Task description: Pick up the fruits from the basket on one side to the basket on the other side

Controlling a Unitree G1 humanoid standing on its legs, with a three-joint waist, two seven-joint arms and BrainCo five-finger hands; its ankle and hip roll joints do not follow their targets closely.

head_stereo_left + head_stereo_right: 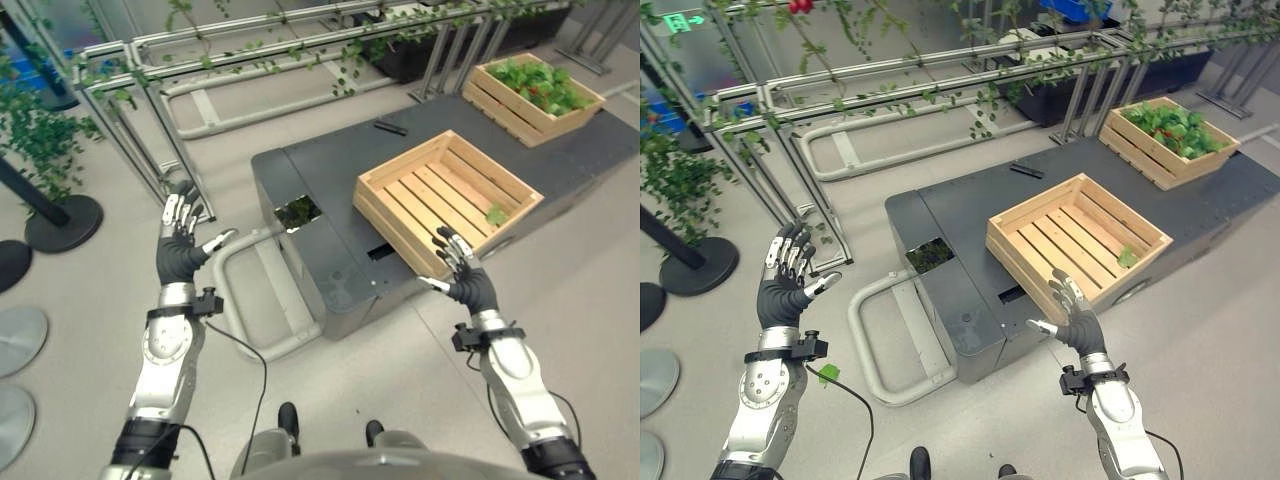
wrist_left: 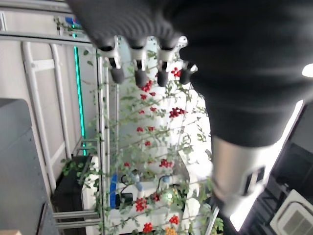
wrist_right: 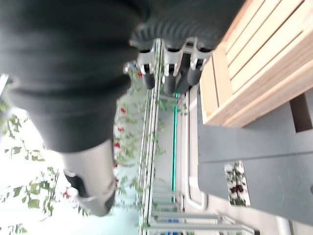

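Note:
Two wooden crates stand on a dark grey platform [image 1: 330, 230]. The near crate [image 1: 448, 198] holds nothing but a small green leaf [image 1: 496, 214]. The far crate [image 1: 531, 95] is full of green leaves with a few small red fruits among them. My left hand [image 1: 178, 258] is raised over the floor to the left of the platform, open and holding nothing. My right hand [image 1: 468, 283] hovers just in front of the near crate's front corner, open with its fingers spread. Straight fingers [image 2: 139, 73] show in the left wrist view, and fingers [image 3: 168, 76] beside the crate [image 3: 254, 73] in the right wrist view.
Metal rail frames [image 1: 180, 70] hung with vines run behind and to the left of the platform. A white tubular frame [image 1: 235, 310] lies on the floor by the platform's left side. A small black object [image 1: 390, 127] lies on the platform. A black post base [image 1: 62, 222] stands far left.

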